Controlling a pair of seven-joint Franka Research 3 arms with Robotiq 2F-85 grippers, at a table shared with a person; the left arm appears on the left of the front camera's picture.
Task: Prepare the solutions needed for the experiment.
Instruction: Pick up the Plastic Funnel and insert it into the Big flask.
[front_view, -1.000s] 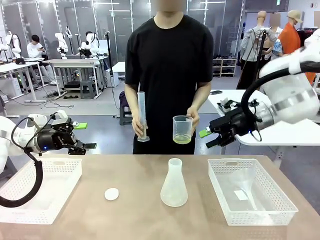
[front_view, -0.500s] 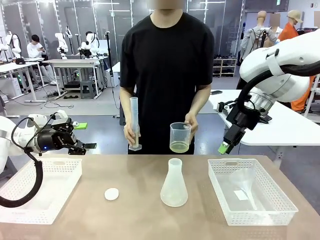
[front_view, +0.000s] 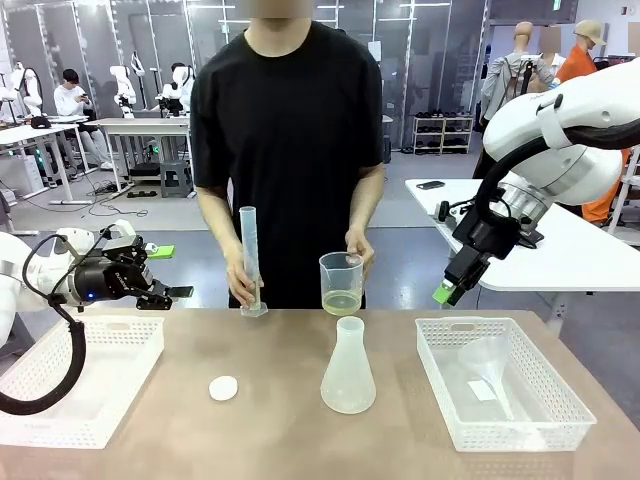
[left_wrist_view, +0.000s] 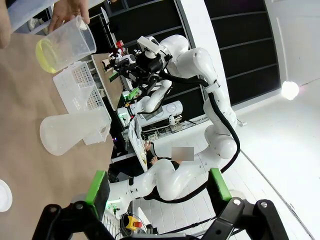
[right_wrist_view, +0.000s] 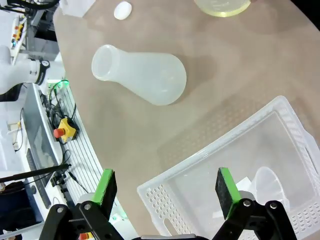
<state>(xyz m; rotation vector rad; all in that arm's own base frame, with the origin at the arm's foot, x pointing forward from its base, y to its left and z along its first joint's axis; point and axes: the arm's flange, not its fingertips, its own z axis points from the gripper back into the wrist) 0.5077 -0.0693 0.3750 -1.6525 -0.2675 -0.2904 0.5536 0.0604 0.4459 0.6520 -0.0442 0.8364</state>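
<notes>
Translucent plastic flask (front_view: 348, 370) stood mid-table, with a white cap (front_view: 223, 388) at its nine o'clock. Farther back, the left gripper (left_wrist_view: 159, 187) and right gripper (right_wrist_view: 167, 187) hovered, fingers apart and empty. At the flask's twelve o'clock, the person's hand (front_view: 358, 245) held a beaker (front_view: 341, 275) containing the solutions (front_view: 341, 301).

No readable text, labels, brand names, numbers or signs, any print too small or blurred

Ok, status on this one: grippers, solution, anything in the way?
Left gripper open, empty. Right gripper open, empty, near right basket. Solution: shallow layer in beaker, in person's hand. Flask upright mid-table.
</notes>
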